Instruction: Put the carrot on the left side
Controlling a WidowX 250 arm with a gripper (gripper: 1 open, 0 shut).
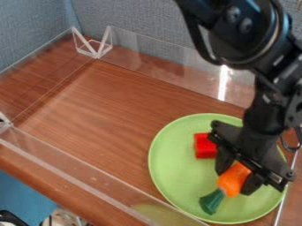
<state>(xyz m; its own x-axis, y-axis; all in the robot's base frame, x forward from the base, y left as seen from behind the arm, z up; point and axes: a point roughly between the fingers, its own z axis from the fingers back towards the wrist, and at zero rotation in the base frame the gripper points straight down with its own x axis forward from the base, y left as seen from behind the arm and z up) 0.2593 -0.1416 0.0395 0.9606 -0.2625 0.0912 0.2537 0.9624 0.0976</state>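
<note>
The carrot [232, 182], orange with a dark green stem end pointing toward the near rim, sits low over the round light-green plate [177, 159] at the right. My gripper [241, 173] points straight down and is shut on the carrot's orange body, its black fingers [252, 162] on either side of it. Whether the carrot touches the plate I cannot tell. The left side [83, 97] is bare brown wood-grain tabletop, well away from the gripper.
A red rectangular block [207, 145] lies on the plate just left of the gripper. Clear plastic walls [71, 168] ring the tabletop, and a clear wire stand [92, 41] sits in the far left corner. The big black arm [242, 35] rises above the plate.
</note>
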